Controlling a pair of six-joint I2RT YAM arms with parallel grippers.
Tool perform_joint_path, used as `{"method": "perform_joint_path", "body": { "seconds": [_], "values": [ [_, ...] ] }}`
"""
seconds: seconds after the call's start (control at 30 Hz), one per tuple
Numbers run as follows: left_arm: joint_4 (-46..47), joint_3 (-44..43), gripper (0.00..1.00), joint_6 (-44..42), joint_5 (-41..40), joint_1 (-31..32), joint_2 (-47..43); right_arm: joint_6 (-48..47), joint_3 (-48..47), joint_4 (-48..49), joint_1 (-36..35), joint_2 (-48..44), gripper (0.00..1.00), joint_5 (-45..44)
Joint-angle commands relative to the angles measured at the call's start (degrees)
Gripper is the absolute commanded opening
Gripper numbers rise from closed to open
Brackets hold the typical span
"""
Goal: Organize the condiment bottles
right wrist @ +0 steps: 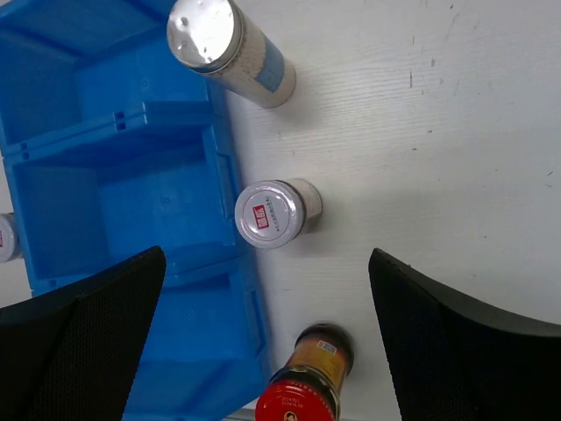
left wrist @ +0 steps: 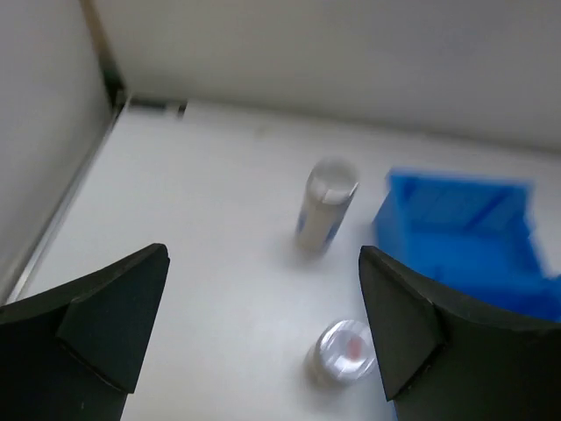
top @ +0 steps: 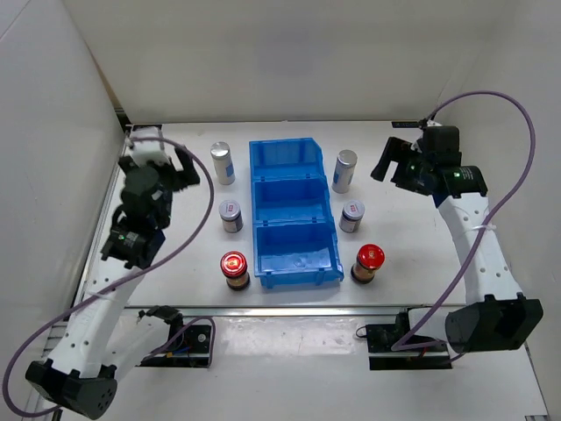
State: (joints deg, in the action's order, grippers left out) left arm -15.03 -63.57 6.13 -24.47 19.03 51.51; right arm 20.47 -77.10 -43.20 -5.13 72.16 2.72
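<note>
Six bottles stand on the white table beside the blue bin [top: 294,263]. On its left are a tall silver-capped cylinder [top: 223,162], a white-lidded jar [top: 230,215] and a red-capped dark jar [top: 234,269]. On its right are a tall cylinder [top: 344,170], a white-lidded jar [top: 351,215] and a red-capped jar [top: 369,262]. My left gripper [top: 182,167] is open and empty, above and left of the left cylinder [left wrist: 326,206] and left jar [left wrist: 344,351]. My right gripper [top: 388,160] is open and empty, above the right cylinder [right wrist: 230,53], white-lidded jar [right wrist: 272,213] and red-capped jar [right wrist: 311,386].
The blue bin [right wrist: 131,193] has three compartments in a row, and nothing shows in them. It also shows in the left wrist view [left wrist: 465,237]. White walls close the table at the back and on both sides. The arm bases sit at the near edge.
</note>
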Motion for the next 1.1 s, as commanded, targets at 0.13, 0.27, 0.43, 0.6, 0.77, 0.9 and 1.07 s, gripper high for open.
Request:
{"method": "perform_joint_path", "body": {
  "seconds": [0.13,0.27,0.43,0.6,0.77,0.9,1.07],
  "values": [
    [-6.4,16.3,1.00,0.2,-4.2,0.0,-10.9,-5.1,-4.6,-0.5,-1.9,-0.8,1.00,-4.7],
    [-5.8,16.1,1.00,0.2,-6.6,2.7,-7.1,-4.0,-9.5,-0.5,-3.2,8.6,1.00,-3.2],
    [-5.8,14.8,1.00,0.2,-7.2,4.9,-3.0,-3.3,-21.9,-7.8,-6.7,26.3,1.00,-10.9],
    [-5.8,14.8,1.00,-0.3,-5.9,6.3,-4.6,-2.8,-27.7,-7.8,-7.8,34.6,1.00,-10.8],
    [-5.3,16.1,1.00,-0.3,-8.5,6.3,-5.9,-3.3,-30.7,-7.8,-9.0,40.3,0.99,-8.8],
    [-5.3,16.1,1.00,-0.3,-8.5,6.3,-5.9,-4.4,-31.4,-5.9,-10.1,41.8,0.99,-10.1],
    [-5.3,16.1,1.00,-0.3,-8.5,6.3,-5.4,-4.4,-34.0,-4.6,-10.1,44.4,0.99,-10.1]
  ]
}}
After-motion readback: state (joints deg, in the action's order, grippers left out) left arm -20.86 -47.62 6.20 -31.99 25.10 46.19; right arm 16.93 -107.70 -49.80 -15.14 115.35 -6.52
